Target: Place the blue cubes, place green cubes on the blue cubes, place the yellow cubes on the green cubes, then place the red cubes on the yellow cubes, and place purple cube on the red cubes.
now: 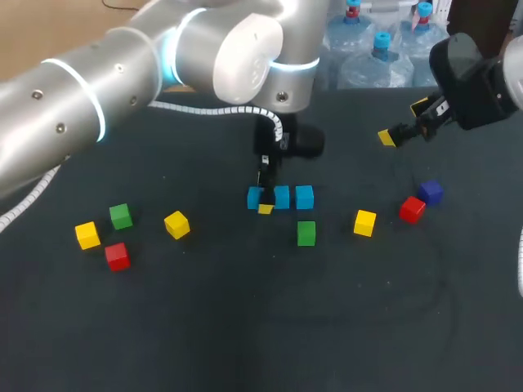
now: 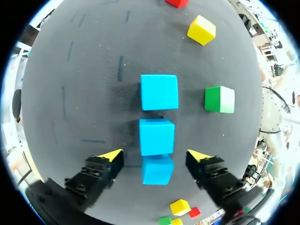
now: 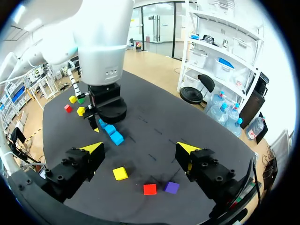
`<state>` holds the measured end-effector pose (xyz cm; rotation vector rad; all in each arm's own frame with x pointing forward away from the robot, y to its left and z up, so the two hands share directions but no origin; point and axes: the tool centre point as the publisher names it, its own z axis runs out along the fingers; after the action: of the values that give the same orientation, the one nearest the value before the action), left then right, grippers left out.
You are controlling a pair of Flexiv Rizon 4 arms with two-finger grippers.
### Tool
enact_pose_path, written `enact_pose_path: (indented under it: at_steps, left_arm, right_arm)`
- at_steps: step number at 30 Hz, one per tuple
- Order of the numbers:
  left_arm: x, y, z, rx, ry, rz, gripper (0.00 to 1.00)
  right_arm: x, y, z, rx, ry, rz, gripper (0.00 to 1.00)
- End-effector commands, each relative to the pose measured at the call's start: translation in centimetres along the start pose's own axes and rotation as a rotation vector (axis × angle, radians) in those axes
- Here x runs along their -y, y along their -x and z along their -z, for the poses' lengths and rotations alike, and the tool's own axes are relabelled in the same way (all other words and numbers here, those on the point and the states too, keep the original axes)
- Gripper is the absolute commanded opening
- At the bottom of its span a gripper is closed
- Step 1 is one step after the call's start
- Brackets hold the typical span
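Observation:
Three blue cubes (image 1: 282, 197) lie in a row at the table's middle. My left gripper (image 1: 261, 196) hangs over the row's left end, open, with the end cube (image 2: 157, 169) between its fingers (image 2: 110, 157) and a gap on each side. The other two blue cubes (image 2: 157, 136) lie to the right of it. A green cube (image 1: 306, 233) sits just in front of the row. To the right lie a yellow cube (image 1: 364, 222), a red cube (image 1: 412, 209) and a purple cube (image 1: 431, 192). My right gripper (image 1: 402, 122) is raised at the back right, open and empty (image 3: 140, 148).
At the left of the table are two yellow cubes (image 1: 87, 235) (image 1: 176, 224), a green cube (image 1: 121, 216) and a red cube (image 1: 117, 256). My left arm (image 1: 122, 73) spans the back left above the table.

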<state>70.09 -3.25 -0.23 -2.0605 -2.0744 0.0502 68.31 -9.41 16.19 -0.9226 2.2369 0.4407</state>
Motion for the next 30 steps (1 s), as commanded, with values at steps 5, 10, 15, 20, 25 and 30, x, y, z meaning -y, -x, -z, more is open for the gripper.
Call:
enact_pose_path:
  at_steps: [5, 10, 15, 20, 25, 30]
  left_arm:
    - [-0.6, -1.3, 1.1, 0.007, 0.021, 0.023, 1.0]
    - [-0.6, -1.9, 1.1, -0.002, 0.02, 0.032, 1.0]
    - [-0.6, -2.2, 0.8, -0.002, 0.016, 0.047, 1.0]
    - [-0.5, -2.0, 0.5, 0.002, 0.01, 0.047, 0.84]
    - [-0.5, -2.0, 0.4, 0.01, 0.008, 0.049, 0.38]
    - [-0.5, -2.0, 0.3, 0.009, 0.007, 0.049, 0.0]
  right_arm:
    - [-0.2, 0.0, 0.1, -0.001, -0.007, -0.001, 1.0]
    - [-0.2, 0.0, 0.1, -0.001, -0.007, -0.001, 1.0]
    - [-0.2, 0.0, 0.1, -0.001, -0.007, -0.001, 1.0]
    - [-0.2, 0.0, 0.1, -0.001, -0.007, -0.001, 1.0]
    - [-0.2, 0.0, 0.1, -0.001, -0.007, -0.001, 1.0]
    - [-0.2, 0.0, 0.1, -0.001, -0.007, -0.001, 1.0]
